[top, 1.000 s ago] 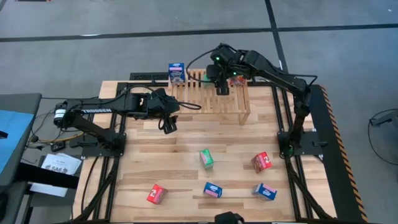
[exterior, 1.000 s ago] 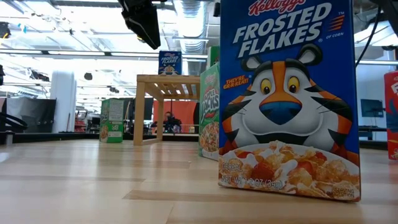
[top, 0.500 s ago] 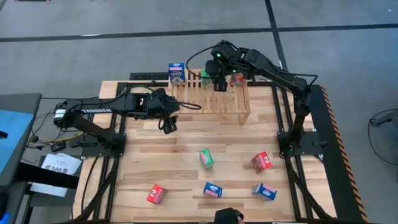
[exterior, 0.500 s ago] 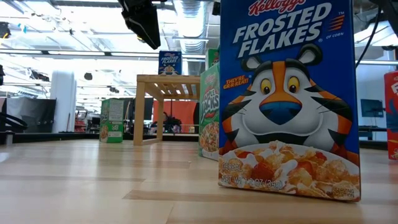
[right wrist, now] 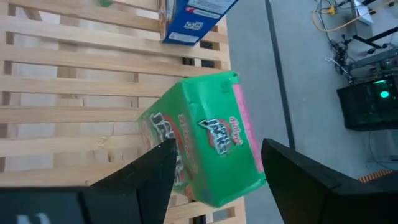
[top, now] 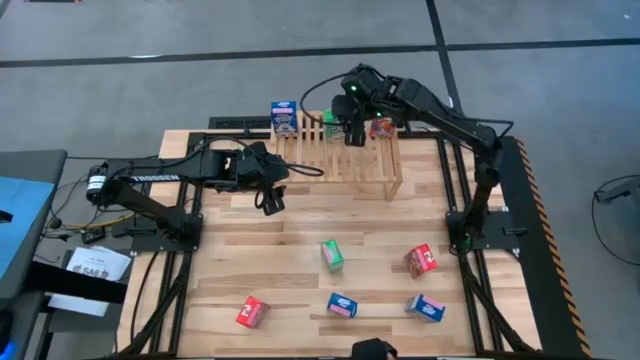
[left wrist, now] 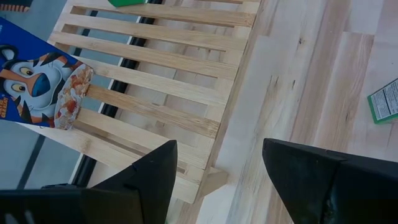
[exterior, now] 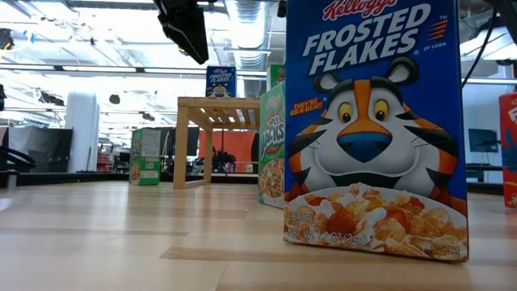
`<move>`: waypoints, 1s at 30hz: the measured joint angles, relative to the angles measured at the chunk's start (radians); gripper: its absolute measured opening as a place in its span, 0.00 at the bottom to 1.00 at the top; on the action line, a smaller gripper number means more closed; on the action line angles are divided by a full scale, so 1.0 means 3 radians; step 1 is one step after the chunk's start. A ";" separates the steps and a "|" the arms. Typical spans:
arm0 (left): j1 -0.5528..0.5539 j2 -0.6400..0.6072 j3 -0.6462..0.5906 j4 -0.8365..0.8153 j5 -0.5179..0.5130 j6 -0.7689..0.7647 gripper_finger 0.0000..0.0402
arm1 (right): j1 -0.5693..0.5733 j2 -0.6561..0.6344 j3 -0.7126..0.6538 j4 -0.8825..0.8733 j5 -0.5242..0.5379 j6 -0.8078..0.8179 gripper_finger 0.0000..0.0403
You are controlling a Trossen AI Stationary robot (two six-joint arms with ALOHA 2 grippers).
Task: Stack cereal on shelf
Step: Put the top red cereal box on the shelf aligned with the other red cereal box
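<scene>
The slatted wood shelf (top: 340,160) stands at the table's far side. A blue cereal box (top: 284,118) stands upright on its far left corner and shows in the left wrist view (left wrist: 31,81). A red box (top: 381,127) sits on its far right part. My right gripper (top: 352,132) hangs over the shelf's far edge, part open above a green cereal box (right wrist: 199,143). My left gripper (top: 270,197) is open and waits beside the shelf's near left leg. My right gripper holds nothing. The fingers come from above, pointing down. The green box stands upright on the shelf slats.
Several more boxes lie on the near half of the table: a green one (top: 332,255), two red ones (top: 421,261) (top: 251,312) and two blue ones (top: 342,305) (top: 426,308). In the low view a blue box (exterior: 371,129) stands right before the camera.
My right gripper has risen a little. The red box on the shelf, partly covered before, now shows beside it.
</scene>
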 joint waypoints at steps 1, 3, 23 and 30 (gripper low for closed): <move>-0.0001 -0.0001 0.0000 0.0000 -0.0001 0.0000 0.56 | 0.0009 -0.0024 -0.0003 -0.0037 0.0003 0.0011 0.65; 0.0000 -0.0001 0.0000 0.0000 -0.0001 0.0000 0.56 | 0.0057 -0.0066 0.0002 -0.0030 0.0054 0.0020 0.65; -0.0001 0.0000 0.0000 0.0000 0.0000 0.0000 0.56 | 0.0487 -0.0617 -0.0001 -0.1491 0.0145 0.1825 0.65; 0.0001 0.0000 0.0000 -0.0001 0.0000 0.0000 0.56 | 0.0758 -0.0709 -0.0158 -0.1832 0.0009 0.2767 0.65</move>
